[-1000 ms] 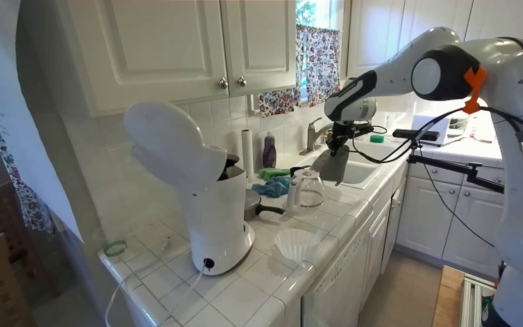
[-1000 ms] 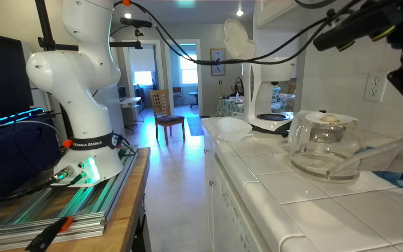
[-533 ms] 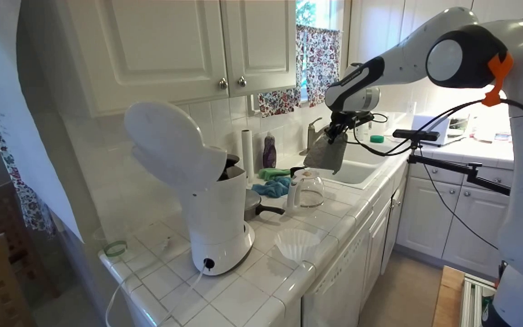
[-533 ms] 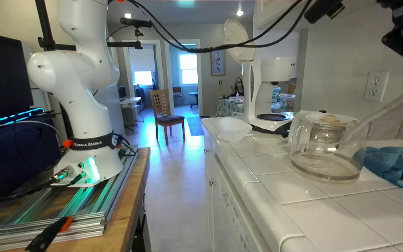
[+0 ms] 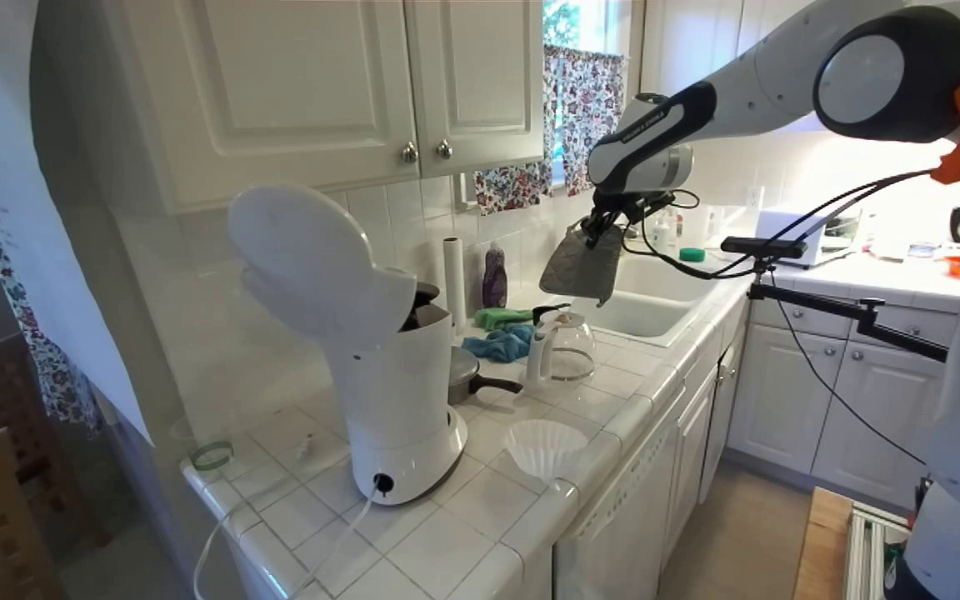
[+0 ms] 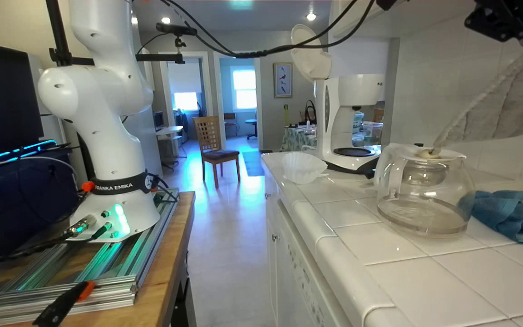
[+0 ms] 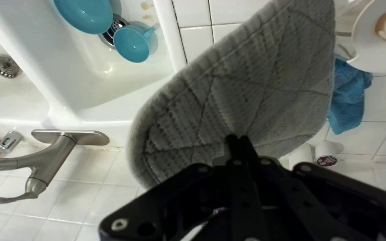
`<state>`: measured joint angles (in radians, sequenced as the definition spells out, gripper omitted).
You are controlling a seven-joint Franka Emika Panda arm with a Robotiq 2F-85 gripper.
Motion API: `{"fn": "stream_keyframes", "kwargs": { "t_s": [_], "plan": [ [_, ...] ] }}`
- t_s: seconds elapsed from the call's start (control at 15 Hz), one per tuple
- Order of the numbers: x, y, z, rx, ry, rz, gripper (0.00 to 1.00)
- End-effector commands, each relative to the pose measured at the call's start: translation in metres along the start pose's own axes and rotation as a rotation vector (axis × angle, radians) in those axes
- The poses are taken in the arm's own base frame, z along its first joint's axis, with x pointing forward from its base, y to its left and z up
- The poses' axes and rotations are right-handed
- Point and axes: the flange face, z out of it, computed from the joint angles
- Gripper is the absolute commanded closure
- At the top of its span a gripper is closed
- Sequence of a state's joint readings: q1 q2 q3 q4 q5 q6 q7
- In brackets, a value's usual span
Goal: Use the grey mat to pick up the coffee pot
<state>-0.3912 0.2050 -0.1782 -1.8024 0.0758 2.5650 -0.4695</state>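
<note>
1 gripper (image 7: 238, 137), 2 fingers (image 7: 231, 143) pinched on 1 grey mat (image 7: 246, 87), hangs above a tiled counter (image 6: 425, 281), where 1 glass coffee pot (image 6: 425, 204) stands lower and off to the gripper's side (1 blue cloth (image 6: 511, 213) lies near it). 2 turquoise vessels (image 7: 131, 43) sit below in the 2-basin sink (image 7: 109, 107).

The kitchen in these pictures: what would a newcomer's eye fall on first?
Probably the big white arm reaching in from the right edge of an exterior view, its gripper pinching a grey mat in the air by the sink. Next, in that view's foreground, the white coffee machine with its lid up. Then the clear pot, standing on the tiled counter between machine and sink.
</note>
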Motion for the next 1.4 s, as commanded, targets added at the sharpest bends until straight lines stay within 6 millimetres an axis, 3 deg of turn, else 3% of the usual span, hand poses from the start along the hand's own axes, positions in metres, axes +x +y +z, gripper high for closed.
{"fn": "stream_keyframes", "kwargs": {
  "t_s": [0.0, 0.87, 1.33],
  "plan": [
    [0.000, -0.027, -0.016, -0.014, 0.019, -0.039, 1.00],
    [0.014, -0.133, -0.008, 0.008, -0.018, -0.192, 1.00],
    [0.001, -0.182, 0.000, -0.038, -0.079, -0.222, 1.00]
  ]
}}
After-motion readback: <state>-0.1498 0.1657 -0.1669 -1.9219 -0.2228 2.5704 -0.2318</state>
